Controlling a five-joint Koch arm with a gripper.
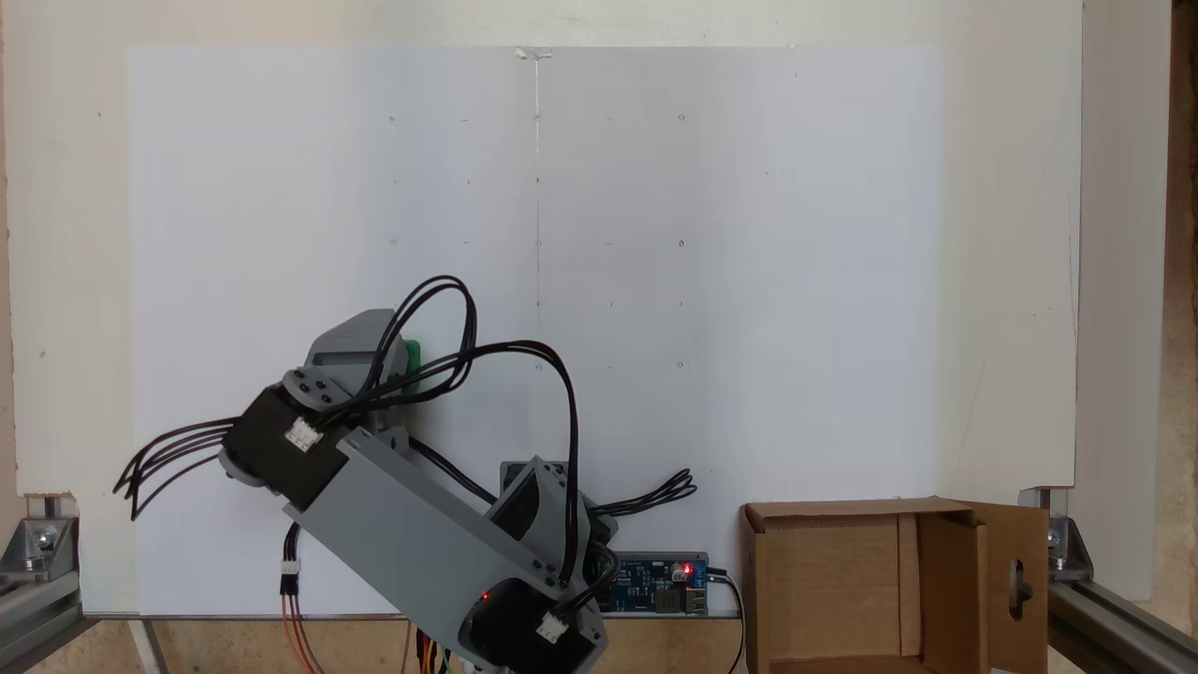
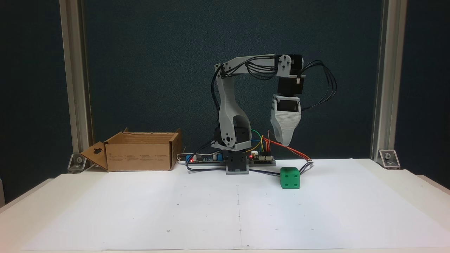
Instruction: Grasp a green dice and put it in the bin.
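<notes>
Cables are the first thing I notice from my end: black wire loops (image 2: 325, 84) arch off the wrist, and coloured leads (image 2: 281, 146) run from the base electronics (image 2: 262, 160) down toward the green dice (image 2: 290, 177). The dice sits on the white paper sheet (image 2: 225, 211), apart from the arm base (image 2: 237, 165) and to its right in the front fixed view, with one wire end lying just beside it. In the fixed view from above I see only a green sliver of it (image 1: 413, 360) past the grey gripper body. The gripper (image 2: 285, 142) hangs above the dice, pointing down and clear of it, holding nothing; I see a single tapered tip, so I cannot tell how far its jaws are parted. The bin (image 2: 140, 156) stands well apart on the far left of the front fixed view, flaps up, its keyhole-cut flap (image 2: 95, 154) folded outward. Aluminium frame posts (image 2: 381, 80) flank the table.
</notes>
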